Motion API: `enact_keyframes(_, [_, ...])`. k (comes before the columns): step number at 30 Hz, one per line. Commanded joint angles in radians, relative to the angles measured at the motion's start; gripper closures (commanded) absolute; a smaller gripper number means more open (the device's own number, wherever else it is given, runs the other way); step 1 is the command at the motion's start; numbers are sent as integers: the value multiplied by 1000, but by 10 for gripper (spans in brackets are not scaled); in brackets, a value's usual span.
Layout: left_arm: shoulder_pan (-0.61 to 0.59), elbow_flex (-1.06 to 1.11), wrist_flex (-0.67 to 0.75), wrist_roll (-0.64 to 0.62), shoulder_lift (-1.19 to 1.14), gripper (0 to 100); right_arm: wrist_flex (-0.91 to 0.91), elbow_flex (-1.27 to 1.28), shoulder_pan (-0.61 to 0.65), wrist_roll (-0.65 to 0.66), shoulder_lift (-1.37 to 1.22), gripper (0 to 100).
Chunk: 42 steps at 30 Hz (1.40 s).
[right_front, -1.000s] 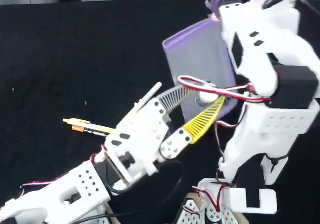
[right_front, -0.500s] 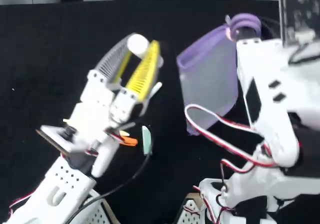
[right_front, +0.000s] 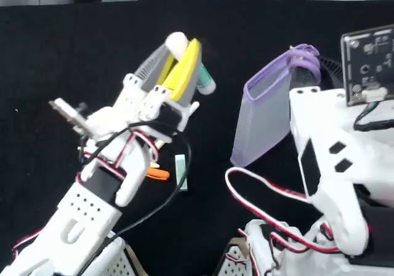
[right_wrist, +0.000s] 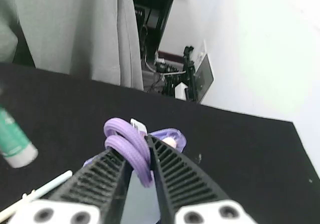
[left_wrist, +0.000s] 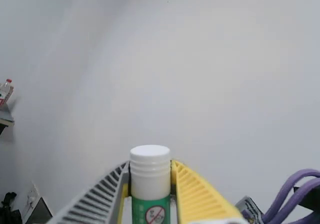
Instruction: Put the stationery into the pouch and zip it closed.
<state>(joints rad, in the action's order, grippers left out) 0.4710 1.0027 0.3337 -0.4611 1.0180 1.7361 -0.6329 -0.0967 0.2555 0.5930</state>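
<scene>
Overview from the high camera first: got the left claw point(right_front: 181, 44) clamped on the glue stick point(right_front: 202, 77), held crosswise between the grey and yellow fingers, white cap poking out one side and green body out the other, all of it up in the air over the middle of the table point(right_front: 55, 54). Got the right claw point(right_front: 303, 74) pinched shut on the purple loop point(right_front: 301, 55) of the pouch point(right_front: 263, 119), lifted clear of the table toward its right edge, mouth looking open and tipped toward the glue stick, near it but not touching. Down by the near edge, just beside the left arm point(right_front: 92, 208): an orange pen tip point(right_front: 157, 174) and a small pale green piece point(right_front: 180, 171), rest tucked under the arm so can't tell what else. Over to the left wrist camera: left claw point(left_wrist: 150, 165) hugging the glue stick point(left_wrist: 150, 204) from both sides, cap poking out past the fingers, bit of purple loop point(left_wrist: 295, 199) farther off, plain white wall point(left_wrist: 200, 59) behind. Right wrist camera last: right claw point(right_wrist: 133, 146) closed on the purple loop point(right_wrist: 125, 144), pale pouch point(right_wrist: 141, 206) showing between the fingers, glue stick point(right_wrist: 12, 134) floating beyond over the black table point(right_wrist: 240, 154), grey curtain point(right_wrist: 75, 29) past the far edge.
</scene>
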Motion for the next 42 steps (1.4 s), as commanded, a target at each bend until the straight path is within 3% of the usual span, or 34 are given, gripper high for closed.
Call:
enact_keyframes(1, [56, -85, 2, -12, -69, 971, -57, 122, -17, -3, 84, 987])
enact_keyframes(13, [62, -312, -2, -23, -321, 971, -117, 346, -21, -2, 283, 987])
enact_keyframes(21, [33, -341, -8, -204, -330, 971, -193, 498, -161, -3, 357, 987])
enact_keyframes(28, [130, -305, -8, -213, -333, 970, -206, 536, -161, -3, 367, 987])
enact_keyframes(30, [151, -312, -8, -178, -333, 970, -195, 535, -160, -3, 367, 987])
enact_keyframes(35, [223, -306, 0, 66, -333, 970, -163, 533, -160, -3, 367, 987])
enact_keyframes(38, [220, -306, 28, 94, -333, 970, -144, 533, -160, -3, 371, 987])
enact_keyframes(42, [180, -246, 170, 95, -339, 970, -140, 541, -160, -3, 432, 987])
